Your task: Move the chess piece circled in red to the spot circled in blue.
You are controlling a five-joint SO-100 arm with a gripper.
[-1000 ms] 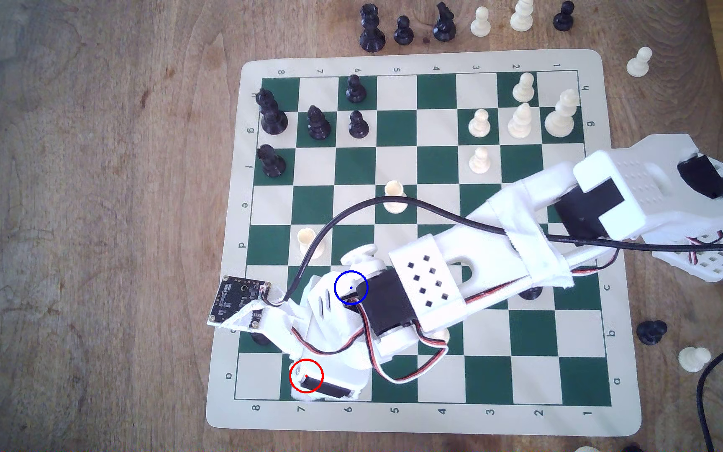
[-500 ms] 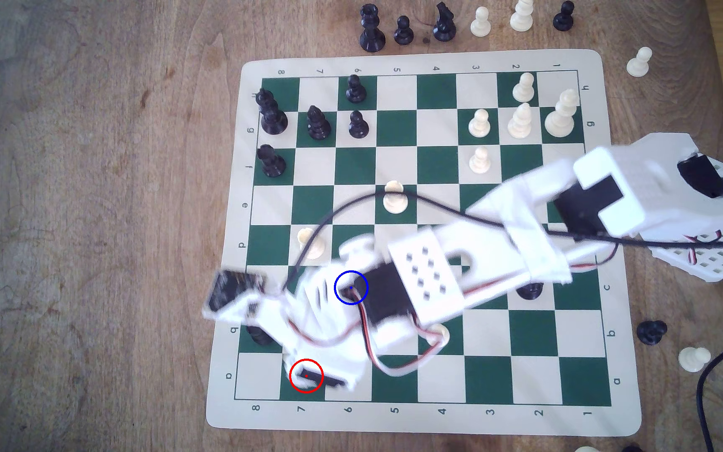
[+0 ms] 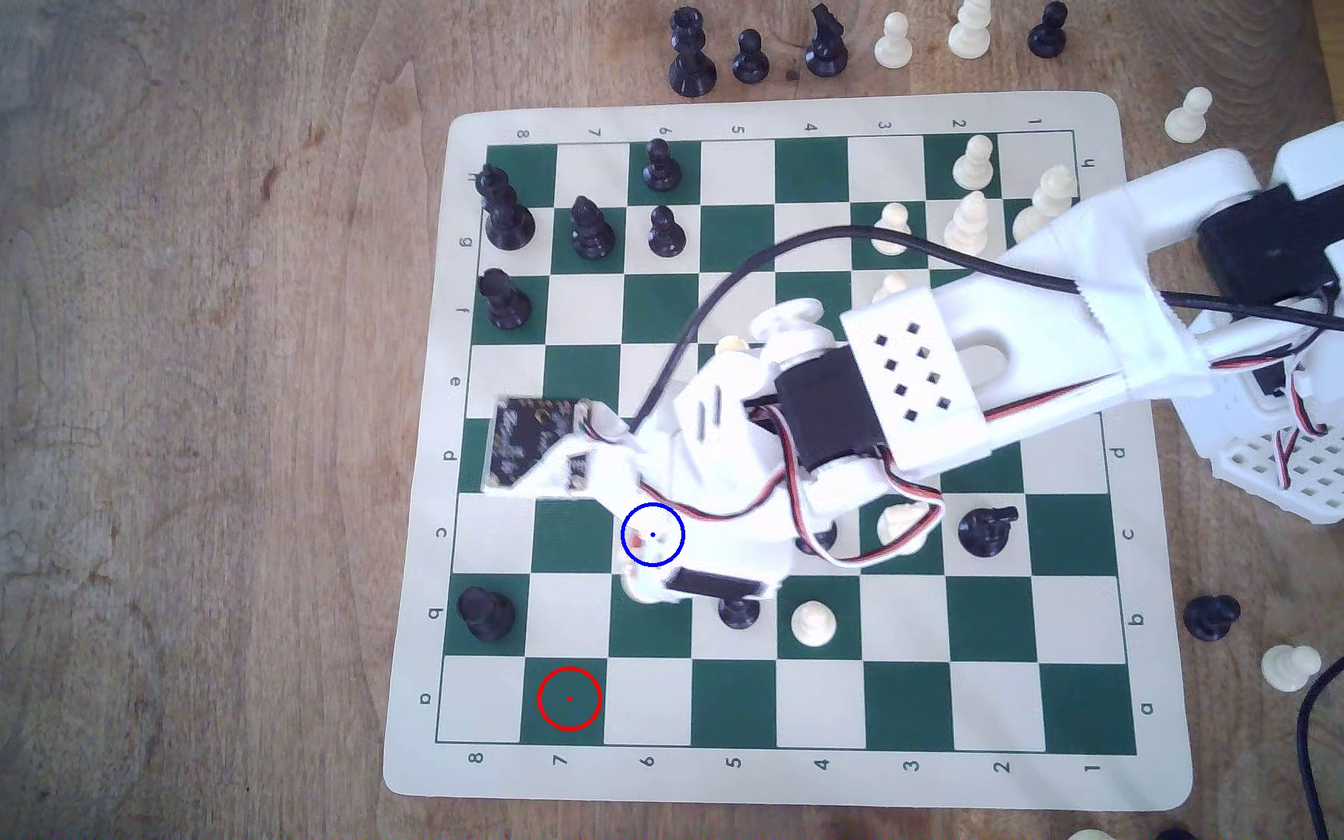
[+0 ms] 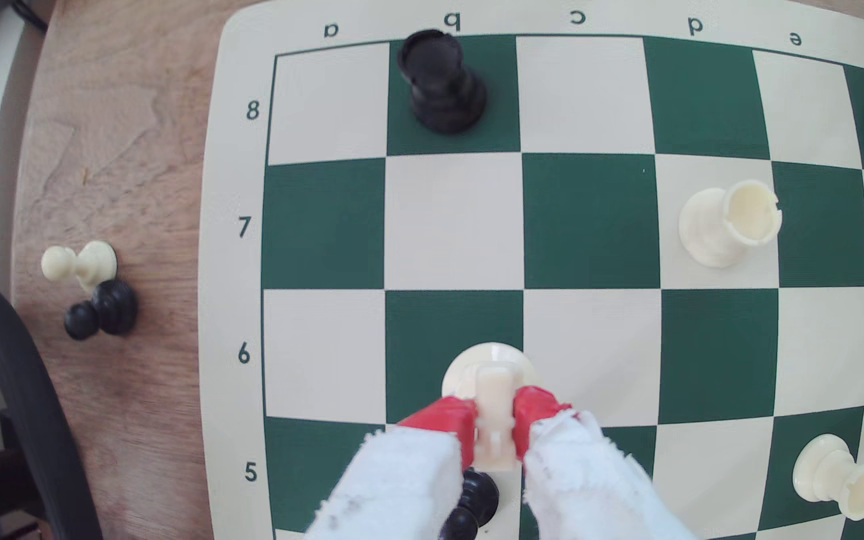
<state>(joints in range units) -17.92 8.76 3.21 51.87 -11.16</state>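
Above the board near the blue-ringed square point(image 3: 653, 535), my claw point(image 4: 494, 415) is clamped on the cream knight point(image 4: 492, 410) at its narrow body; it looks light, rigid and slippery.

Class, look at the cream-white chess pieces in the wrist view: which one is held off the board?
The knight, clamped between the gripper's red fingertips. The two cream rooks stand on their own squares, untouched.

Chess mat point(image 3: 1154, 775) border printed with numbers 1–8 and letters a–h, both views
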